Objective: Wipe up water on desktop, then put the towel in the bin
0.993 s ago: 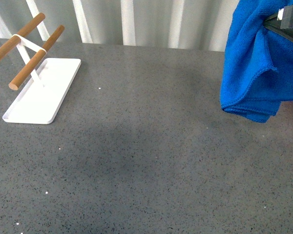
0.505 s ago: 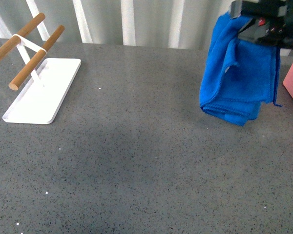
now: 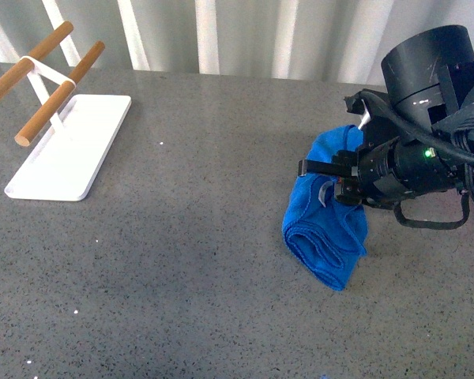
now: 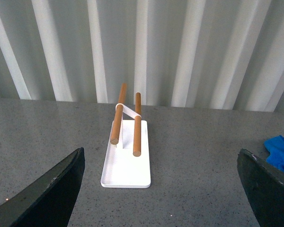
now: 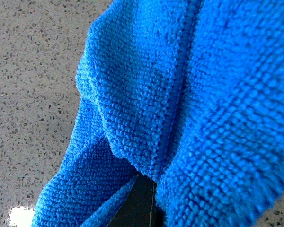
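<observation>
One white tray (image 3: pixel 71 154) bears wooden bars (image 3: pixel 61 93) | right gripper (image 3: pixel 332 180) grips towel (image 3: pixel 324 237) | left gripper (image 4: pixel 161 158) agape

Front view: high, angled down across desktop (image 3: pixel 182 260), tray (image 3: pixel 63 166) far left, towel (image 3: pixel 322 237) right. Left wrist view: low, near level, facing ribbed wall (image 4: pixel 180 47); shares tray and towel edge with front view. Right wrist view: close against towel, desktop beyond.

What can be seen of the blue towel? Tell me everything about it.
The towel is bright blue, soft looped microfibre with stitched edges, bunched in thick folds. The right claw pinches its upper part; its lower folds sag onto the grey desktop, right of centre, far from the white tray.
</observation>
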You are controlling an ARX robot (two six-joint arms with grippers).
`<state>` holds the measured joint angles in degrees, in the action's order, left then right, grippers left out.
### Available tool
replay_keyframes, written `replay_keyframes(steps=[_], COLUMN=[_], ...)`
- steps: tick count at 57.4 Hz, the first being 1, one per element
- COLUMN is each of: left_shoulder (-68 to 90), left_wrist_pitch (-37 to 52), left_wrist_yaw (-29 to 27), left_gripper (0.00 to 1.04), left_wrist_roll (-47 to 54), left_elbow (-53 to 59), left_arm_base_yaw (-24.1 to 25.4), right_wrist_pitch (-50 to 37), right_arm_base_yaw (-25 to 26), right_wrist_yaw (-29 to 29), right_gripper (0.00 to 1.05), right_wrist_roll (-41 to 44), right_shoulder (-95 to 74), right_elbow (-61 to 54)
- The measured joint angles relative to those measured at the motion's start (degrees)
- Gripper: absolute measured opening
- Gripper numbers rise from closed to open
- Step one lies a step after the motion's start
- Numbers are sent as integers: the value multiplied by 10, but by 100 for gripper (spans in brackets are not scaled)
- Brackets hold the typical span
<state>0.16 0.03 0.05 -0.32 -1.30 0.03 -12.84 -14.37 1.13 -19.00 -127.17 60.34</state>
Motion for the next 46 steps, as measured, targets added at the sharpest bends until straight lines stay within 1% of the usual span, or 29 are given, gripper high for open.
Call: replay_keyframes(steps=[12,17,33,40,46], left_shoulder=[0,0,0,0,0], left_wrist_pitch=[0,0,0,0,0], left_wrist_yaw=[0,0,0,0,0], left_gripper=[98,98,98,98,98], left_wrist_roll=[0,0,0,0,0], left_elbow=[0,0,0,0,0], left_arm_base_yaw=[0,0,0,0,0], right_wrist_pitch=[-9,-11,0,10,12], right_arm_base_yaw=[24,37,106,121,125], right_wrist_yaw=[26,26,-7,-22,-38], right_gripper=[5,5,5,5,5], right_wrist_roll=[-3,2,32,44,56], right_shoulder=[0,3,12,3,-18], right_elbow=[-4,-7,-7,15,47])
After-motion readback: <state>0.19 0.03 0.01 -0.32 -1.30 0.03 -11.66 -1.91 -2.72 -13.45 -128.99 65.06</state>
